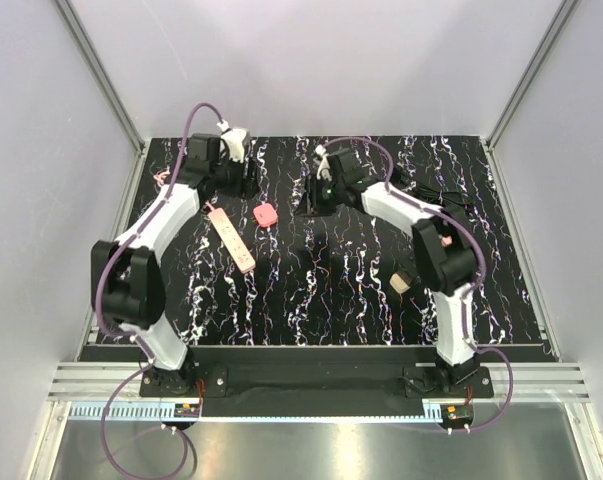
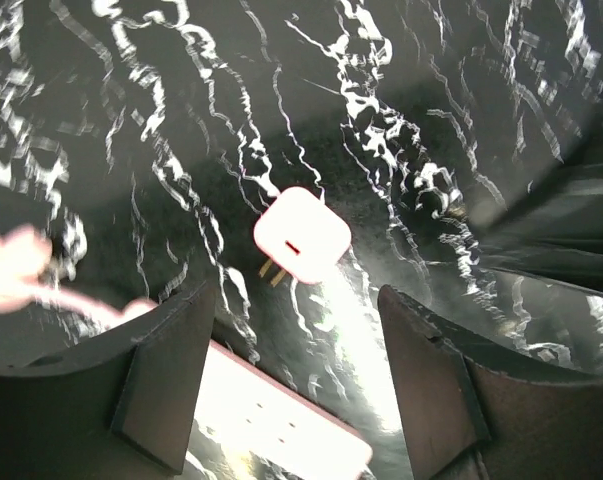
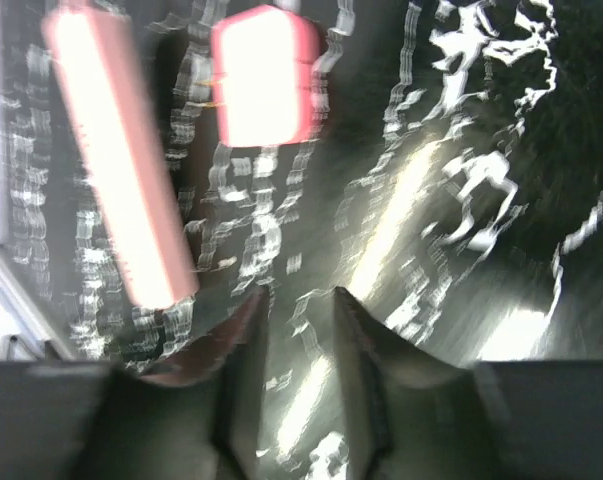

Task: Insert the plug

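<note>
The plug [image 1: 266,214] is a small pinkish-red rounded piece lying loose on the black marbled mat, held by neither gripper. In the left wrist view the plug [image 2: 301,236] lies ahead of the fingers, its metal prongs pointing to the lower left. The beige strip [image 1: 231,238] lies just left of it, and one end of the strip [image 2: 271,420] shows below my open left gripper [image 2: 296,385]. My left gripper [image 1: 241,183] hovers behind the plug. My right gripper [image 3: 299,305] has a narrow gap with nothing in it, with the plug [image 3: 264,88] and strip [image 3: 116,150] beyond.
A small tan cube [image 1: 402,282] sits on the mat near the right arm. A pink blurred shape [image 2: 16,272] shows at the left of the left wrist view. Metal frame rails [image 1: 109,95] and grey walls bound the mat at the back and sides.
</note>
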`<state>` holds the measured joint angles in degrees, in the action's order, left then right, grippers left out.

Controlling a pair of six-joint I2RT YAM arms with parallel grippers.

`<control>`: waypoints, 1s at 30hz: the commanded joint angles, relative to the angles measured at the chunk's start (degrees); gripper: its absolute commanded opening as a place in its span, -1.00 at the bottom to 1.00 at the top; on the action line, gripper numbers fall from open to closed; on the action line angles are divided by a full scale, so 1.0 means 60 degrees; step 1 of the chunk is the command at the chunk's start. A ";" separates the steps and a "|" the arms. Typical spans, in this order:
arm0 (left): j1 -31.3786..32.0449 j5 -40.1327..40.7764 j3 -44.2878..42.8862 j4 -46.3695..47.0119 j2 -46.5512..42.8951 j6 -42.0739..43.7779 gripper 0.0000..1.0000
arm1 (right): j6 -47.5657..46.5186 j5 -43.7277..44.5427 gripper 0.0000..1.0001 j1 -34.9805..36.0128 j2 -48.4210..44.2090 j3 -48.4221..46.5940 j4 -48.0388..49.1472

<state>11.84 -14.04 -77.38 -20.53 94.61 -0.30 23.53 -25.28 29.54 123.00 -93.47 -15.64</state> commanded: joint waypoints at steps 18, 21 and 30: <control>0.0327 -0.2373 -0.4943 -0.2758 0.5134 0.4649 0.68 | 0.0591 0.0638 0.35 -0.0001 -0.5586 0.4239 0.1083; 0.0342 -0.2522 -0.5382 -0.3226 0.5574 0.4954 0.73 | 0.0517 0.0814 0.43 -0.0001 -0.6129 0.4445 0.1068; 0.0795 -0.1061 -0.5106 -0.3477 0.5399 0.6245 0.86 | 0.0458 0.1209 0.66 -0.0001 -0.7096 0.4914 0.0937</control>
<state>14.72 -24.16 -106.89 -41.01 128.77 32.64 26.81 -20.34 29.52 82.56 -64.95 -11.38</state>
